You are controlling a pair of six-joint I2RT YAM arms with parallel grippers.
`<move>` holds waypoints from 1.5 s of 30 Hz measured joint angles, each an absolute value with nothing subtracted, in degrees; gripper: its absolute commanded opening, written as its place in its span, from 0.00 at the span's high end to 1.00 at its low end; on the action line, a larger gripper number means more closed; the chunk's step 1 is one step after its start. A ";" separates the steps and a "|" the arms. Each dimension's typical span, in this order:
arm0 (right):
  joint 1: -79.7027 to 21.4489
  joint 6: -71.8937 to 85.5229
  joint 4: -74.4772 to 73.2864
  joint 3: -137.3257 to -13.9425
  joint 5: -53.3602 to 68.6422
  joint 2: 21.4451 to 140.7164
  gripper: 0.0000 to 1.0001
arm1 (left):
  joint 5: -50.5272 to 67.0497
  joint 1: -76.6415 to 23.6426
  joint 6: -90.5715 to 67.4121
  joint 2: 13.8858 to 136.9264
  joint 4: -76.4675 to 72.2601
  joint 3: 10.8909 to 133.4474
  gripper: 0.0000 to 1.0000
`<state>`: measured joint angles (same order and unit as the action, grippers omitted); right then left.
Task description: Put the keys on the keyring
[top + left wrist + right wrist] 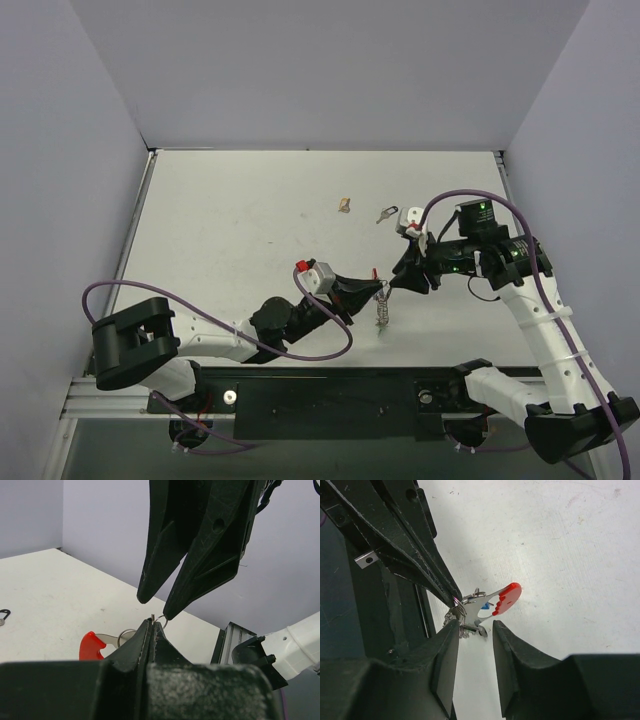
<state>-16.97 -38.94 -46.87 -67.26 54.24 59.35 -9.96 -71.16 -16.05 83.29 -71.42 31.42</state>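
Left gripper (151,626) pinches the keyring (487,605) over the table (250,220), near its front edge; right gripper (476,626) hangs parted beside it; a key (385,214) lies well apart; a skewed squeeze could tug the ring free.

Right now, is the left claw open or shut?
Shut: in the left wrist view the left claw shows no gap between its fingers, which pinch the keyring by its ring.

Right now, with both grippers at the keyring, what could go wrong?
The left gripper pinches the keyring only at its very tips, so the thin ring could slip out. The right gripper stands open very close to those tips, so closing it may knock the ring loose.
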 measured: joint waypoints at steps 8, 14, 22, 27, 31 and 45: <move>-18.06 -38.37 -46.48 -66.76 54.24 59.24 0.80 | -10.28 -71.16 -15.86 83.29 -71.42 31.42 1.00; -18.48 -37.85 -46.46 -66.30 53.65 59.24 0.94 | -10.33 -71.16 -15.77 83.26 -71.42 31.42 1.00; -19.22 -37.47 -46.46 -66.08 52.64 59.24 1.00 | -10.83 -71.16 -14.98 83.05 -71.42 31.42 1.00; -19.70 -37.47 -46.46 -66.04 52.27 59.24 1.00 | -10.94 -71.16 -14.66 83.05 -71.42 31.44 1.00; -20.18 -37.47 -46.46 -66.04 52.31 59.24 1.00 | -10.92 -71.09 -14.57 83.05 -71.42 31.70 1.00; -20.99 -35.73 -44.36 -64.79 54.48 59.27 0.96 | -9.67 -70.00 -14.94 83.18 -71.48 32.38 1.00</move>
<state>-20.99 -35.73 -44.36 -64.79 54.48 59.27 -9.67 -70.00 -14.94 83.18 -71.48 32.38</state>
